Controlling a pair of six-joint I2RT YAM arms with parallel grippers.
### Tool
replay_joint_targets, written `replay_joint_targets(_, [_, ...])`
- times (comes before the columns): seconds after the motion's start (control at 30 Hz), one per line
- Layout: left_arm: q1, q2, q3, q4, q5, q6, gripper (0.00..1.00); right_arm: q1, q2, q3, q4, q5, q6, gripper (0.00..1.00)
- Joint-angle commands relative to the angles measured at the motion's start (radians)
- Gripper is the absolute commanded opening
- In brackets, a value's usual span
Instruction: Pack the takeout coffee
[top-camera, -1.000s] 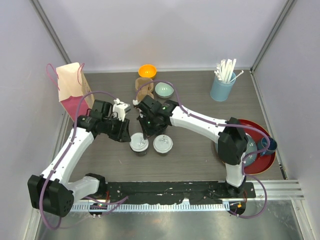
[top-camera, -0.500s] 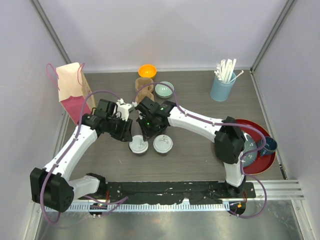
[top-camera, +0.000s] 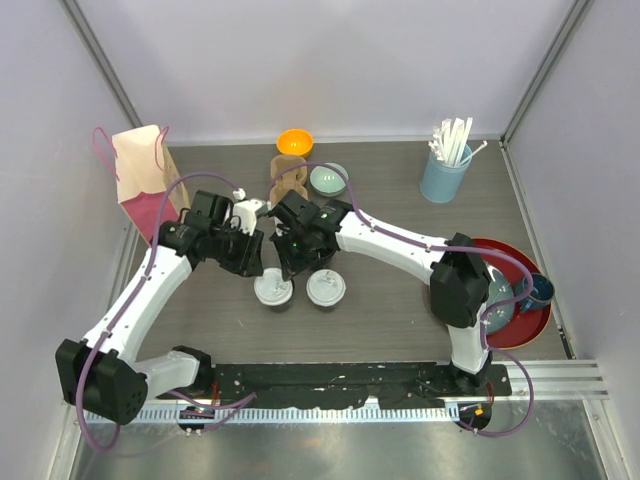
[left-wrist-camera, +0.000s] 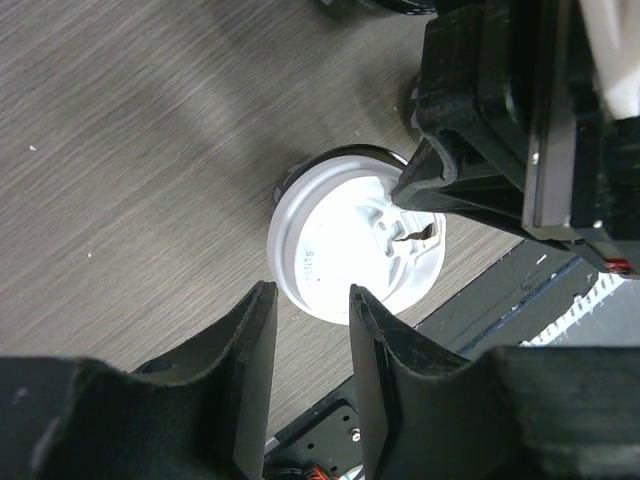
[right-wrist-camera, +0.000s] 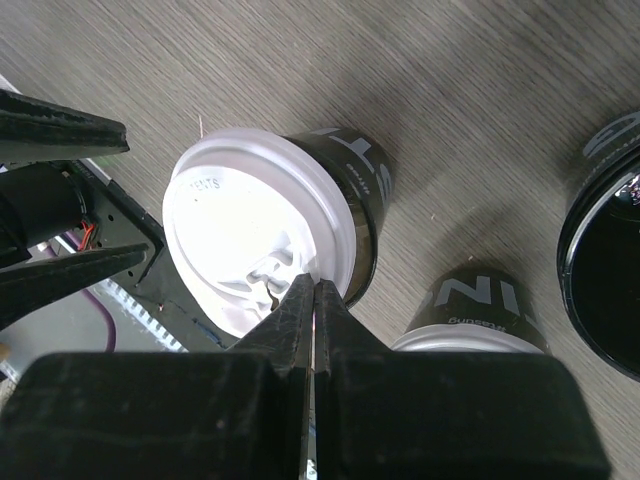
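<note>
Two takeout coffee cups, black with white lids, stand side by side: the left one (top-camera: 273, 289) (left-wrist-camera: 355, 235) (right-wrist-camera: 250, 240) and the right one (top-camera: 325, 287) (right-wrist-camera: 470, 310). My right gripper (top-camera: 292, 267) (right-wrist-camera: 313, 283) is shut, and its tips rest on the left cup's lid near the sip hole. My left gripper (top-camera: 251, 267) (left-wrist-camera: 308, 293) hangs just left of that cup. It is open, with the cup's lid just beyond its fingertips (left-wrist-camera: 250, 330). In the left wrist view the right gripper's tip (left-wrist-camera: 410, 185) touches the lid.
A pink and tan paper bag (top-camera: 140, 180) stands at the back left. A cardboard carrier (top-camera: 290, 180), an orange bowl (top-camera: 294, 142) and a pale green bowl (top-camera: 328, 180) sit behind the arms. A blue tumbler of straws (top-camera: 445, 170) stands back right. A red tray (top-camera: 520, 325) holds a dark mug (top-camera: 538, 290).
My left arm has swung its wrist slightly toward the back. The left cup has shifted a little to the left. The right gripper stays shut on the lid.
</note>
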Motion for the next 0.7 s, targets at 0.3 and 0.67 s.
replay_joint_targets(0.3, [-0.003, 0.008, -0.036, -0.007, -0.007, -0.001, 0.38, 0.0, -0.029, 0.017, 0.016, 0.022, -0.022, 0.01])
replay_joint_targets(0.67, [-0.02, 0.043, -0.057, 0.041, -0.004, -0.013, 0.38, 0.0, -0.014, 0.031, -0.007, 0.039, -0.026, 0.01])
